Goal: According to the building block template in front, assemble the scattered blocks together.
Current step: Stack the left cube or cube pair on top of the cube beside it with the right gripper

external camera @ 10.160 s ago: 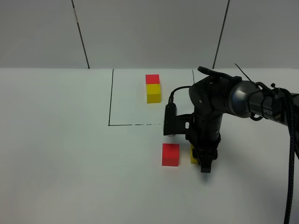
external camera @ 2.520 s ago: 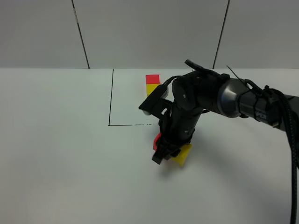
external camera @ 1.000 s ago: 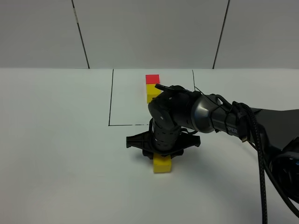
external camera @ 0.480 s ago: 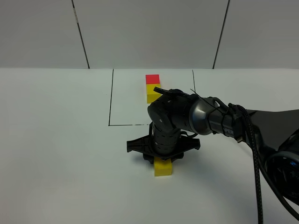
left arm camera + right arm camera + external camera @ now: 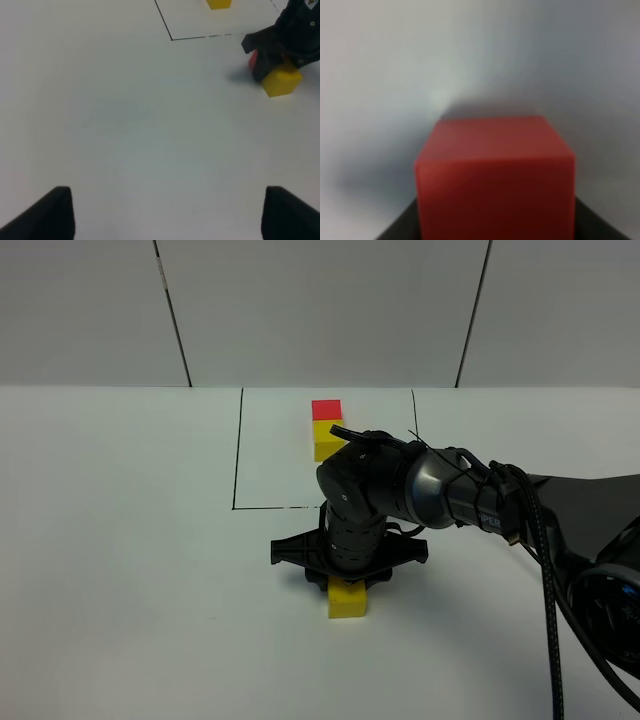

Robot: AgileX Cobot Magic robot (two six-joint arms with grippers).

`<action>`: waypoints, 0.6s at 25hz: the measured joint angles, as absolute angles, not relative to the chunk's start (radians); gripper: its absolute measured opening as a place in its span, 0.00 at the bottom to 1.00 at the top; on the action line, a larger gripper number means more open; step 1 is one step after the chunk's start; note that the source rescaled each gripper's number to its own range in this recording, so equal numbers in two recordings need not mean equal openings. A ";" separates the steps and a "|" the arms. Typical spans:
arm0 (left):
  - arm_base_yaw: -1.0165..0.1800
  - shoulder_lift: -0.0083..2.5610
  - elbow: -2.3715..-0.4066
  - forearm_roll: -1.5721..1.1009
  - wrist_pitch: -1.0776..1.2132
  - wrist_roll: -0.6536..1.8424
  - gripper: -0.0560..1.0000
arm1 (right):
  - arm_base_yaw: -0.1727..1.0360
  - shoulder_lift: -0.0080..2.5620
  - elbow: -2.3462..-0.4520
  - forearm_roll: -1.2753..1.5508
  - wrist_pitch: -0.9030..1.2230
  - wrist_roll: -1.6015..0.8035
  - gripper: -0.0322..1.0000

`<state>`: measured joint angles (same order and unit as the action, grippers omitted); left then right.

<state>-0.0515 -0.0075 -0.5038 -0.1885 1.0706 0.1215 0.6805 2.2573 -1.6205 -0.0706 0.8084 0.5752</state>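
Note:
The template, a red cube (image 5: 326, 409) joined to a yellow cube (image 5: 324, 438), stands inside the black-line rectangle (image 5: 238, 455). My right gripper (image 5: 348, 580) points down just in front of that rectangle. It is shut and empty by the loose yellow cube (image 5: 347, 600), which sticks out below it on the near side and also shows in the left wrist view (image 5: 282, 82). The loose red cube (image 5: 495, 175) fills the right wrist view, right behind the yellow one. In the left wrist view only a sliver of it (image 5: 252, 60) shows, and in the high view the gripper hides it. My left gripper (image 5: 167, 215) is open and empty.
The white table (image 5: 130, 570) stretches wide to the left. The right arm and its black cable (image 5: 550, 570) cross the right side. The grey back wall (image 5: 320, 310) stands behind the rectangle.
Since 2.5 s ago the right gripper has turned its wrist and moved the yellow cube in front of the red one. In the last second it sank slightly.

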 joint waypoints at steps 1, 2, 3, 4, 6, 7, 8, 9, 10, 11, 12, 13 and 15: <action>-0.052 -0.007 -0.504 -0.188 1.071 0.122 0.70 | 0.681 2.257 -1.620 -0.071 0.808 0.576 0.04; -0.052 -0.007 -0.504 -0.188 1.071 0.122 0.70 | 0.681 2.257 -1.620 -0.071 0.808 0.576 0.04; -0.052 -0.007 -0.504 -0.188 1.071 0.122 0.70 | 0.680 2.257 -1.620 -0.071 0.808 0.576 0.06; -0.052 -0.007 -0.504 -0.188 1.071 0.122 0.70 | 0.680 2.257 -1.620 -0.070 0.807 0.577 0.10; -0.052 -0.007 -0.504 -0.188 1.071 0.122 0.70 | 0.680 2.257 -1.620 -0.069 0.807 0.577 0.28; -0.052 -0.007 -0.504 -0.188 1.071 0.122 0.70 | 0.680 2.257 -1.622 -0.068 0.807 0.579 0.41; -0.052 -0.007 -0.504 -0.188 1.071 0.122 0.70 | 0.680 2.257 -1.622 -0.067 0.807 0.579 0.56; -0.052 -0.007 -0.504 -0.188 1.071 0.122 0.70 | 0.680 2.257 -1.622 -0.067 0.807 0.579 0.73; -0.052 -0.007 -0.504 -0.188 1.071 0.122 0.70 | 0.680 2.257 -1.624 -0.067 0.809 0.579 0.85; -0.052 -0.007 -0.504 -0.188 1.071 0.122 0.70 | 0.680 2.257 -1.624 -0.067 0.811 0.579 0.94; -0.052 -0.007 -0.504 -0.188 1.071 0.122 0.70 | 0.680 2.256 -1.624 -0.067 0.815 0.579 0.99; -0.052 -0.007 -0.504 -0.188 1.071 0.122 0.70 | 0.680 2.256 -1.624 -0.067 0.822 0.579 1.00; -0.052 -0.007 -0.504 -0.188 1.071 0.122 0.70 | 0.680 2.249 -1.624 -0.062 0.831 0.579 1.00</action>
